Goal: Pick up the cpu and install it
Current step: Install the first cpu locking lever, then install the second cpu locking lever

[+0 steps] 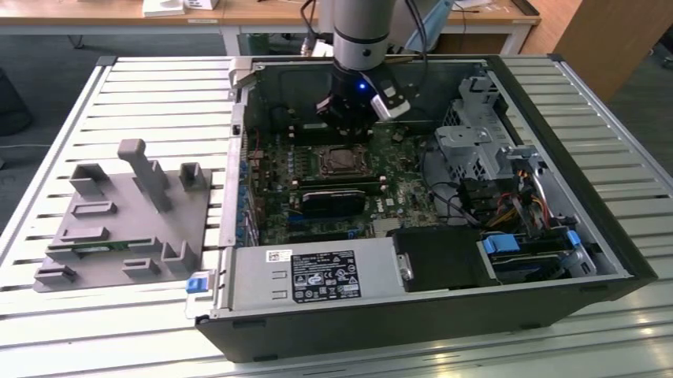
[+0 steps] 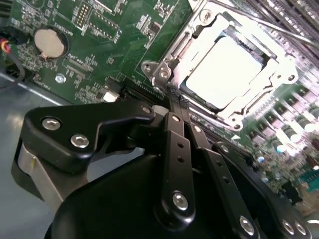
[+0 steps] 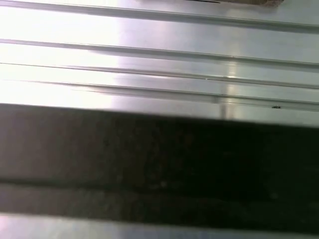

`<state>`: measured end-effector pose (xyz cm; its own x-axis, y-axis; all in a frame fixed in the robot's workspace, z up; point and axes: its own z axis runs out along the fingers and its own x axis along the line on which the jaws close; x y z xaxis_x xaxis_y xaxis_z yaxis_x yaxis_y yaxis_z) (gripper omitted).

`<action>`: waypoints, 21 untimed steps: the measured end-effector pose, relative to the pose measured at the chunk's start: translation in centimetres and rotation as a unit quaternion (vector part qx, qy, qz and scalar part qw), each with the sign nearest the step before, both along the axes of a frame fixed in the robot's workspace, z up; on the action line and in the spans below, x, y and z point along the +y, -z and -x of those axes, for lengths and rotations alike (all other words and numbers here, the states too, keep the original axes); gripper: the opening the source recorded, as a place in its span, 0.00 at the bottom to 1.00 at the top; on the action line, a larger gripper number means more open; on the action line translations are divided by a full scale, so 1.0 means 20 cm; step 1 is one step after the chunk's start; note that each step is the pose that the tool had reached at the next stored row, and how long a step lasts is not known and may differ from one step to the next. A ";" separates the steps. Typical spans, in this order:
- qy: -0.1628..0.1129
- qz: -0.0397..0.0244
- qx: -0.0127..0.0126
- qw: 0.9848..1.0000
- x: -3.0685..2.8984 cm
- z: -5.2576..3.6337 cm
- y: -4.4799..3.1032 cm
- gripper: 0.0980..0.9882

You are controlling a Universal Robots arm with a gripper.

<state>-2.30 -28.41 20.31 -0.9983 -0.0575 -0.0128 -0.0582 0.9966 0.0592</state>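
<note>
The cpu (image 1: pixel 339 161) lies flat inside the metal socket frame (image 2: pixel 172 55) on the green motherboard (image 1: pixel 284 181) of the open computer case. In the second wrist view its top (image 2: pixel 224 69) glares bright white. My gripper (image 1: pixel 347 126) hangs over the board just behind the socket, a little above it. In the second wrist view the black linkage bars run together to a point (image 2: pixel 172 102) beside the socket's corner, shut with nothing between them and apart from the cpu.
A black heatsink block (image 1: pixel 331 201) sits in front of the socket, with the power supply (image 1: pixel 315 276) nearer still. A drive cage (image 1: pixel 474 142) and cables fill the case's right. A grey fixture (image 1: pixel 116 220) stands on the slatted table (image 3: pixel 159 64).
</note>
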 end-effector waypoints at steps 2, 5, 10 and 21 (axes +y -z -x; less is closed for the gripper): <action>0.000 0.000 0.000 1.000 0.000 0.000 -0.010 0.01; 0.000 0.000 0.000 1.000 -0.004 -0.003 -0.010 0.01; 0.000 0.000 0.000 1.000 -0.012 -0.005 -0.009 0.01; 0.000 0.000 0.000 1.000 -0.034 -0.009 -0.007 0.01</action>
<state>-2.11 -29.10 20.46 -0.9983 -0.0575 -0.0128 -0.0582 0.9965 0.0592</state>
